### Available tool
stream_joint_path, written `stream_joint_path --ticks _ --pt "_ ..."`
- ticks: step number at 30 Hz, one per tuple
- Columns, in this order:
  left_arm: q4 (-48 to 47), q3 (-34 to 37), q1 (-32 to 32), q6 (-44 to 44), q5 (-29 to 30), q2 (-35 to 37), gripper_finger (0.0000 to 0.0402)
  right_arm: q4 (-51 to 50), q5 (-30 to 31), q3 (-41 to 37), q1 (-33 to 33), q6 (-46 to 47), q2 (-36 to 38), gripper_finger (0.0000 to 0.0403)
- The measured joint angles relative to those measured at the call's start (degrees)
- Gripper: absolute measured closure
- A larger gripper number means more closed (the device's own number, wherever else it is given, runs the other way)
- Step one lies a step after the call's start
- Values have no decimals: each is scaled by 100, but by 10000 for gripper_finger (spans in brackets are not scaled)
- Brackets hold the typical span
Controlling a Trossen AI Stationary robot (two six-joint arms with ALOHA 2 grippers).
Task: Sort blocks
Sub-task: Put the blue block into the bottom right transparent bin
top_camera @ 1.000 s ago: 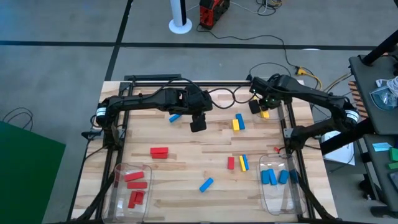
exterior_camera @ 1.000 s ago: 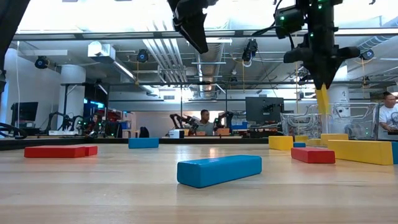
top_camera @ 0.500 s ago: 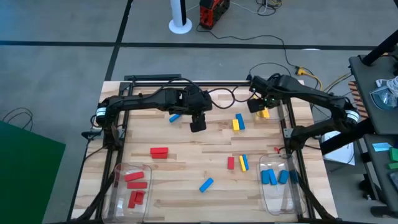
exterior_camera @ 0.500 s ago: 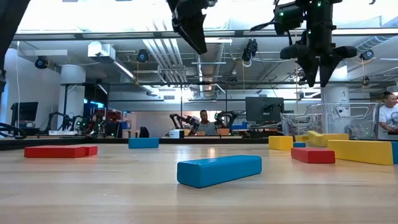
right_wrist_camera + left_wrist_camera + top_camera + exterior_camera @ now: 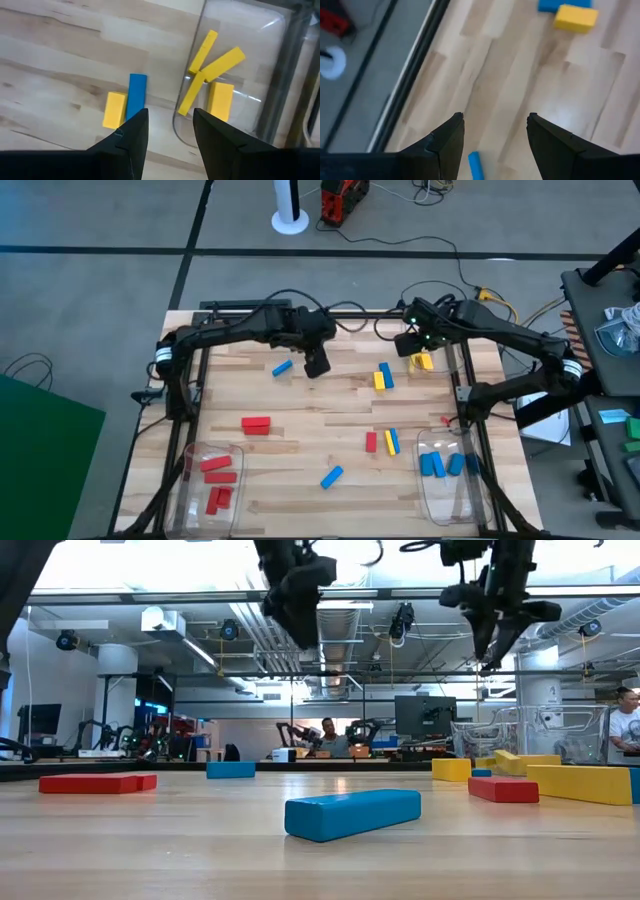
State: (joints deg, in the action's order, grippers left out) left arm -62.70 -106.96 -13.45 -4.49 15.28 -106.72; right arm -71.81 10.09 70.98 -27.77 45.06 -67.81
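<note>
Over the far middle of the wooden surface (image 5: 300,450), left gripper (image 5: 316,366) hangs high, jaws spread, nothing between them; a blue block (image 5: 281,367) lies just beside it on the wood. Right gripper (image 5: 412,345) hovers at the far right corner, jaws spread and empty, next to a clear bin (image 5: 240,95) holding yellow blocks (image 5: 220,62). A blue and yellow pair (image 5: 383,376) lies side by side, touching, near that bin. Mid-surface: two red blocks (image 5: 256,425), a red/yellow/blue cluster (image 5: 382,442), and one blue block (image 5: 331,476) at the near edge. Near left bin (image 5: 212,478) holds red blocks (image 5: 216,465); near right bin (image 5: 447,480) holds blue blocks (image 5: 432,464).
</note>
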Motion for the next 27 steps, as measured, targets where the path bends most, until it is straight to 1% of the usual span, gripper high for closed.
stream_joint_path --ticks 4,6,15,21,27 --pt "-64 381 -378 -415 -632 0 209 59 0 0 57 46 15 259" --pt "-116 656 -536 -629 -806 0 209 62 0 0 67 63 15 259" --pt "-200 2047 -996 -1284 -1005 2 210 119 2 0 65 103 15 240" --pt "77 2512 -1167 -1154 -1004 2 209 336 2 0 65 100 15 234" --pt "506 2893 -1233 -988 -1126 0 209 365 0 -2 65 102 14 243"
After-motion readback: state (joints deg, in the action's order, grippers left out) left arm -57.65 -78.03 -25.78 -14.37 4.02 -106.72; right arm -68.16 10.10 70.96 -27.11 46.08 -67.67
